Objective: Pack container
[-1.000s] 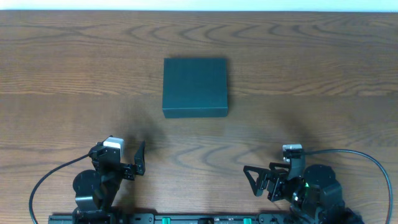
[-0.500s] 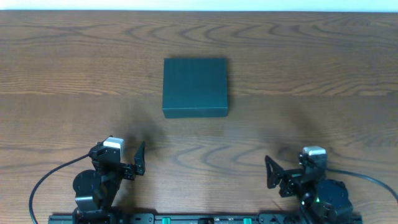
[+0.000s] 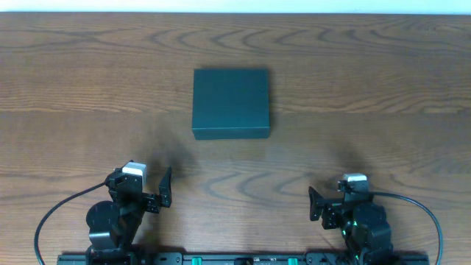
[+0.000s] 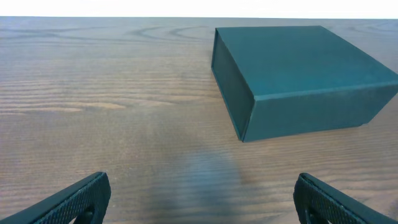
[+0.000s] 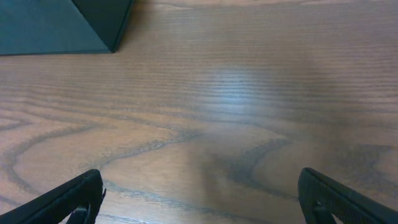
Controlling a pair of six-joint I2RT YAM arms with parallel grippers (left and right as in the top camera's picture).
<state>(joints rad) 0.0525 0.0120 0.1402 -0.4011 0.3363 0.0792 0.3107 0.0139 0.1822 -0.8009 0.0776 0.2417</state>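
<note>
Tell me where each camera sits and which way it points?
Overhead: above the table, looking straight down at the container; shows both arms, left gripper and right gripper.
Left wrist: low on the left arm, facing the container; own fingers show.
Right wrist: low on the right arm, facing tabletop and the container's corner; fingers show.
All three share the container.

You're at a robot lab bench: a wood-grain table [image 3: 73,88], black mounting rail [image 3: 235,260] and cables [image 3: 73,197] along its near edge.
</note>
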